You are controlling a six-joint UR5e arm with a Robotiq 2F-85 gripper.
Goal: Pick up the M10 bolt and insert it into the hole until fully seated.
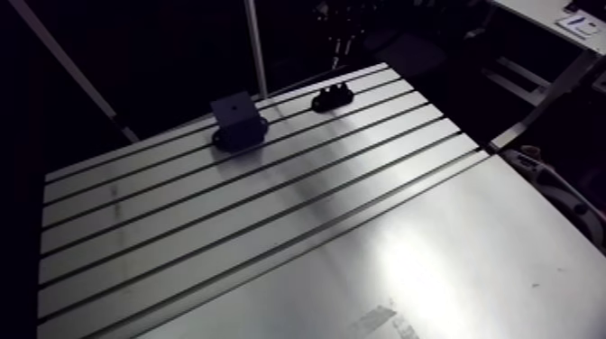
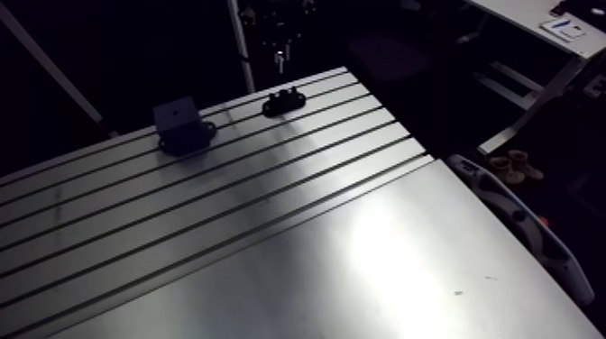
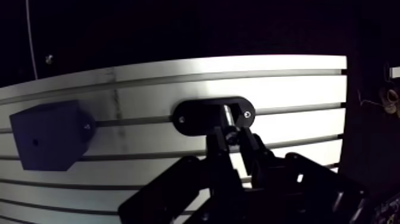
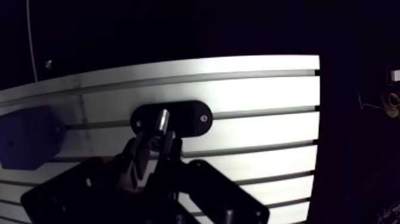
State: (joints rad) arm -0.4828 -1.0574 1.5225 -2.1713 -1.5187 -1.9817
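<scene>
Above the black oval holder (image 3: 196, 116), the gripper (image 3: 231, 136) has its jaws nearly closed, clamped on the M10 bolt (image 3: 228, 114), shiny end poking past the fingertips. Dark block (image 3: 47, 134) with a hole sits apart from the holder on the slotted table (image 3: 286, 89).

No text to read anywhere: the bolt (image 3: 228, 114) in the claw (image 3: 231, 132), the black holder (image 3: 196, 117) ahead of it, the dark block (image 3: 47, 134) beside it, all unmarked

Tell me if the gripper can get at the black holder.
Likely yes: the gripper holds the bolt above the holder, nothing between them; the block lies well aside.
</scene>
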